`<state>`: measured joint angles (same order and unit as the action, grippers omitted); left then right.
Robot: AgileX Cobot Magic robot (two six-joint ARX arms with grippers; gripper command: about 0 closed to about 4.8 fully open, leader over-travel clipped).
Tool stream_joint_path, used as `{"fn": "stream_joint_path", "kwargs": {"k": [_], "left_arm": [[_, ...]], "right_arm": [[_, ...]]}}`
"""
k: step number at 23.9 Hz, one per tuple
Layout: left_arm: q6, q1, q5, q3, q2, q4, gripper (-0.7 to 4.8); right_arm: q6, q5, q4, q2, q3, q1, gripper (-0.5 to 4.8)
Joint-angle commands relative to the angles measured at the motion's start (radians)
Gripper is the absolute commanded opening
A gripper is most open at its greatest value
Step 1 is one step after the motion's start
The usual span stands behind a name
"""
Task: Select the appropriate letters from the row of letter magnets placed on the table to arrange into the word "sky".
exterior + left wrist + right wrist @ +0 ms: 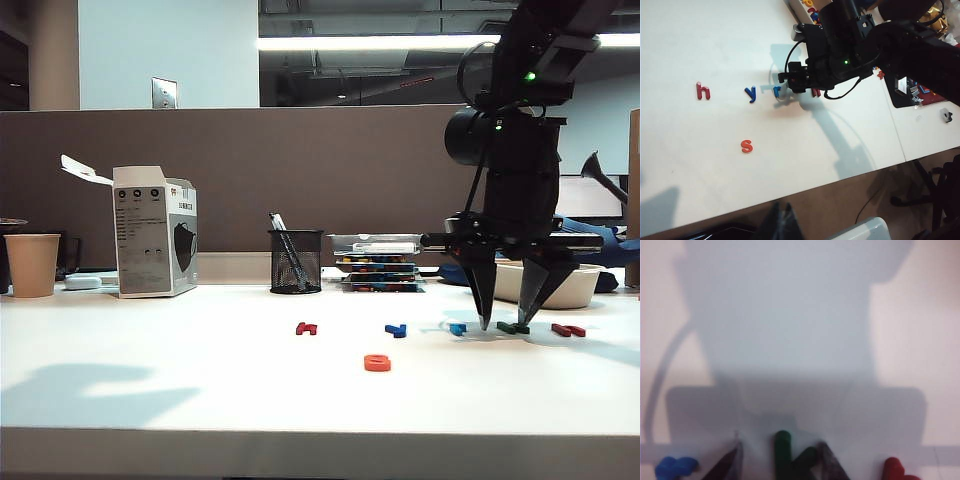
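Right claw (507,324) is down at the wide white smooth desk (150,370), jaws spread, black fingertips straddling the small flat green plastic letter magnet (513,327); not closed on it. Right wrist view confirms: green k (790,455) sits between the two dark fingertips (725,466), tips touching or just off the desk, can't tell which. Left claw is shut on nothing.

Large stuff on the far side of the desk: white cardboard box (152,232) with open flap at left, brown paper cup (32,264) left of it, black mesh pen cup (296,260) mid, stack of clear plastic trays (380,262) right of that, pale bowl (555,285) behind the right arm.

Row of letter magnets, left to right in the exterior view: dark red h (306,328), dark blue y (396,329), light blue r (458,328) just left of the claw, the green one, red letter (567,330) just right of the claw. Orange rounded s (377,362) lies apart from the row, nearer the front edge, between the h and y positions.
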<state>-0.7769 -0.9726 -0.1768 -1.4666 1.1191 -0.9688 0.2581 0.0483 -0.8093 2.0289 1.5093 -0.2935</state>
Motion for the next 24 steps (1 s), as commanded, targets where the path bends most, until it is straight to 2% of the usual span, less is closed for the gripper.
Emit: {"fn": "stream_joint_path", "kwargs": {"k": [1, 2, 4, 12, 17, 24], "left_arm": [[0.003, 0.000, -0.003, -0.002, -0.001, 0.006, -0.05], [0.003, 0.000, -0.003, -0.002, -0.001, 0.006, -0.05], [0.003, 0.000, -0.003, -0.002, -0.001, 0.006, -0.05], [0.003, 0.000, -0.003, -0.002, -0.001, 0.006, -0.05], [0.003, 0.000, -0.003, -0.002, -0.001, 0.006, -0.05], [0.003, 0.000, -0.003, -0.002, -0.001, 0.006, -0.05]], "right_arm": [[0.000, 0.002, -0.054, 0.014, -0.010, 0.000, 1.83], [0.000, 0.002, -0.055, 0.014, -0.010, 0.000, 1.20], [0.000, 0.002, -0.055, 0.015, -0.010, 0.000, 0.89], [0.000, 0.000, -0.127, 0.014, -0.010, 0.000, 0.80], [0.000, -0.060, -0.214, 0.014, -0.010, -0.002, 0.81], [0.007, -0.077, -0.255, 0.013, -0.011, -0.051, 0.81]]}}
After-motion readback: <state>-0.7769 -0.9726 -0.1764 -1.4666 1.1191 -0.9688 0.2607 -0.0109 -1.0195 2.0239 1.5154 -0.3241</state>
